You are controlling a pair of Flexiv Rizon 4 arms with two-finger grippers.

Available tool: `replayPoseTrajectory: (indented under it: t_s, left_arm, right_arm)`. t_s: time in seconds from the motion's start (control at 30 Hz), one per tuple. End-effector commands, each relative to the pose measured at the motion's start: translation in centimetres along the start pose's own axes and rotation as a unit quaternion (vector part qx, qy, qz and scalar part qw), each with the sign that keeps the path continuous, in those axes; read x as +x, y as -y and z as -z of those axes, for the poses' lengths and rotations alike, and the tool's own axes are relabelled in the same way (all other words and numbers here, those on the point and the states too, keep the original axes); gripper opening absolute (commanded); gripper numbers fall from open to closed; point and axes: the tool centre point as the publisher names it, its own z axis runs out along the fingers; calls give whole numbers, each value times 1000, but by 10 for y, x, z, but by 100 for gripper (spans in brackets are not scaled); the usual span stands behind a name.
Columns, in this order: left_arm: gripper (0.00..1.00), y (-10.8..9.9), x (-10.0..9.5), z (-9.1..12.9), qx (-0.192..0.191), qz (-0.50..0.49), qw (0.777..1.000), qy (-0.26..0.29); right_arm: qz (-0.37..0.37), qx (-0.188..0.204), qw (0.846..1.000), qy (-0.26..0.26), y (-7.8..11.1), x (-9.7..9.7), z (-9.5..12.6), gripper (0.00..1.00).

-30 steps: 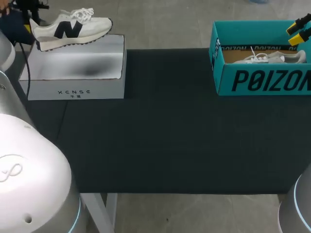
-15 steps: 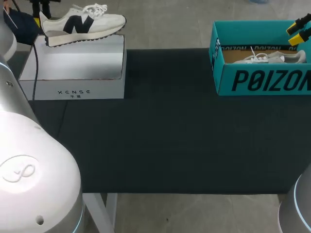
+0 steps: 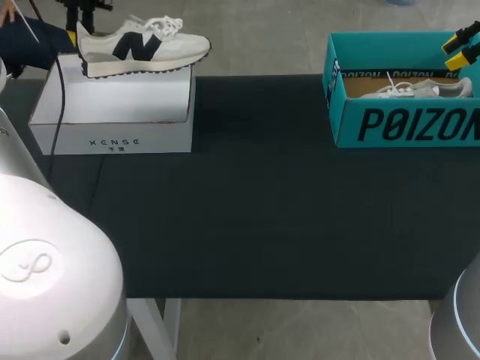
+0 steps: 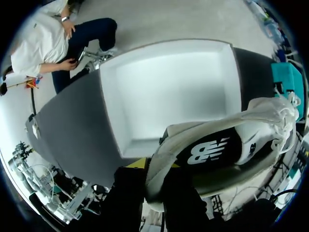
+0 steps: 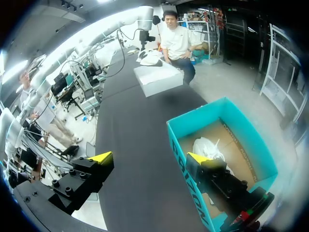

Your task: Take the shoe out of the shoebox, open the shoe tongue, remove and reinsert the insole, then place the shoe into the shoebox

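A white shoe [image 3: 142,46] with a dark side logo hangs just above the white box [image 3: 112,105] at the back left. My left gripper [image 3: 80,26] is shut on its heel. In the left wrist view the heel sits between my dark fingers [image 4: 181,200], the shoe [image 4: 217,145] stretching ahead of the gripper [image 4: 154,186] over the white box [image 4: 169,92]. My right gripper [image 3: 459,45] hovers open over the teal shoebox [image 3: 405,124], which holds a second pale shoe [image 3: 420,88]. In the right wrist view the gripper [image 5: 148,159] straddles the near wall of the shoebox [image 5: 186,140].
A dark mat [image 3: 262,195] covers the table between the two boxes. A cable [image 3: 54,105] trails down from my left arm past the white box. The table's front edge runs along the near side of the mat.
My left gripper has carried the shoe to the right, from the white box's left end toward its right end. The right arm has not moved.
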Motion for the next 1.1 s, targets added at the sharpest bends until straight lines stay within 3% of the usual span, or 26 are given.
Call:
replayPoseTrajectory:
  t_s: [0.03,0.47,0.83,1.1]
  left_arm:
    - [0,-16,6,5,107,-2,994,3]
    - [0,-29,28,21,133,-11,991,14]
    - [0,-52,55,6,138,-39,989,26]
    - [0,-73,76,-5,173,-25,983,52]
  right_arm:
    - [0,1,1000,0,0,0,0,100]
    - [0,1,1000,0,0,0,0,100]
    - [0,1,1000,0,0,0,0,100]
    - [0,1,1000,0,0,0,0,100]
